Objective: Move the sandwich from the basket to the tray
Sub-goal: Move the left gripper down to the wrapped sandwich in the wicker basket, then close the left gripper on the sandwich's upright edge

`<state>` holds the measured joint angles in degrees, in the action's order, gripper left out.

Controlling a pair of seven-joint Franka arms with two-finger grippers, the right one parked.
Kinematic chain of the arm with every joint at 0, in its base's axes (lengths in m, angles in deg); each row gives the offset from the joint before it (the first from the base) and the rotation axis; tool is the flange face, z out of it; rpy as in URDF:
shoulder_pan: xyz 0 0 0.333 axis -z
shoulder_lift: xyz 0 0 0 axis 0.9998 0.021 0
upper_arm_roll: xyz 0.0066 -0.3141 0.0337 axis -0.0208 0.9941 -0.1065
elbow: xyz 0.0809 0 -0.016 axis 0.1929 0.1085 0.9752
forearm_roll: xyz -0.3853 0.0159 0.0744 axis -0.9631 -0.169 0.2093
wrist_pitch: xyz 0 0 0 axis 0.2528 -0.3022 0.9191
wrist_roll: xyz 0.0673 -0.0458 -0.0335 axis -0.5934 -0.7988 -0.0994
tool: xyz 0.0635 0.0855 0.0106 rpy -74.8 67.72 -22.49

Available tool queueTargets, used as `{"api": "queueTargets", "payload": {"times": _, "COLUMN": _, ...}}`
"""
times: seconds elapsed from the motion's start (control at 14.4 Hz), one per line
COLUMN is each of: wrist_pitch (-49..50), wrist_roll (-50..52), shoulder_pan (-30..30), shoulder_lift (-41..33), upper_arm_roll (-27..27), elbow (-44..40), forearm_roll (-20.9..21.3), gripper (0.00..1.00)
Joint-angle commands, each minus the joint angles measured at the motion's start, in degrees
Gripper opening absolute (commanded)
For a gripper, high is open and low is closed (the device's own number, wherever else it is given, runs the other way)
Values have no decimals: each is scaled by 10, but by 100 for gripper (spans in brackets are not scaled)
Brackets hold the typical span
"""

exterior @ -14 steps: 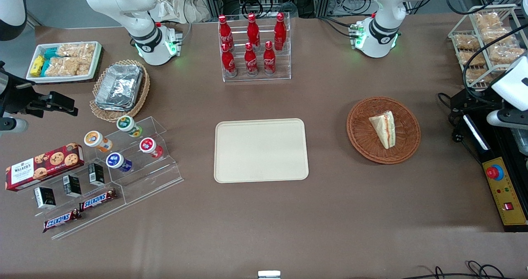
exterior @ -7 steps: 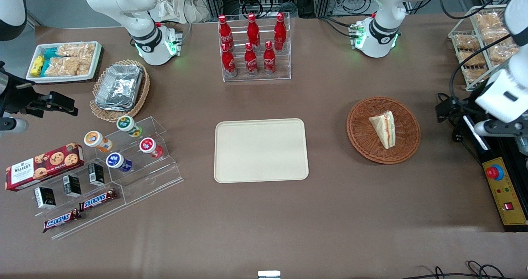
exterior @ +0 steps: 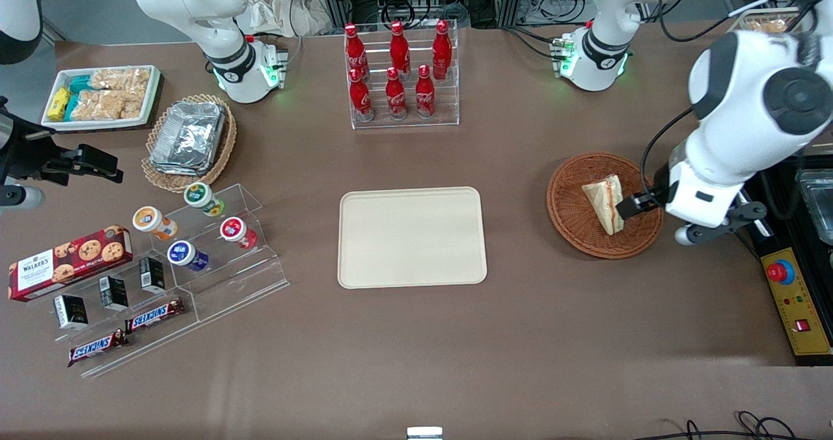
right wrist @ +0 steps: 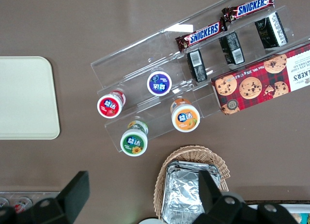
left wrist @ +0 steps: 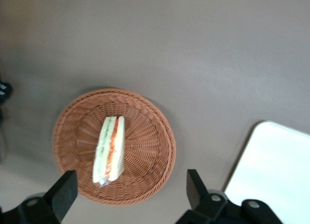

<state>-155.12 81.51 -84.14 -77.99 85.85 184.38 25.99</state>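
My end effector [left wrist: 128, 195] hangs above the edge of the basket [exterior: 571, 212], with its two fingers [left wrist: 61, 193] spread wide and nothing between them. One sandwich [exterior: 606, 202] lies in the basket, just beside my end effector and lower than it; I do not touch it. In my wrist view the sandwich [left wrist: 109, 149] lies on its side, showing one red layer and one green layer. The one beige tray [exterior: 412, 236] lies flat on the worktop [exterior: 520, 323], well apart from my end effector, toward the parked arm's end. Farther from the front camera than the tray, one clear rack [exterior: 402, 118] holds six red bottles [exterior: 396, 93], also well apart from me.
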Motion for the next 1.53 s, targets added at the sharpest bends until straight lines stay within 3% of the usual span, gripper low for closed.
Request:
{"api": "queueTargets", "payload": {"times": 0.0, "wrist_pitch": -104, "wrist_roll": 99, "shoulder_pan": 4, "shoulder_lift": -35, "upper_arm_roll": -4, "elbow": 119, "forearm_roll": -9, "gripper": 100}}
{"api": "queueTargets", "payload": {"times": 0.28, "wrist_pitch": -211, "wrist_roll": 132, "shoulder_pan": 8, "shoulder_lift": -40, "upper_arm_roll": -5, "elbow": 233, "forearm_roll": -6, "gripper": 100}}
{"api": "queueTargets", "payload": {"times": 0.9, "wrist_pitch": -217, "wrist_roll": 126, "shoulder_pan": -25, "shoulder_lift": -37, "upper_arm_roll": -11, "elbow": 290, "forearm_roll": 4, "gripper": 100}}
{"api": "queueTargets", "payload": {"times": 1.46, "wrist_pitch": -333, "wrist_roll": 128, "shoulder_pan": -32, "shoulder_lift": -35, "upper_arm_roll": -10, "elbow": 383, "forearm_roll": 3, "gripper": 100}}
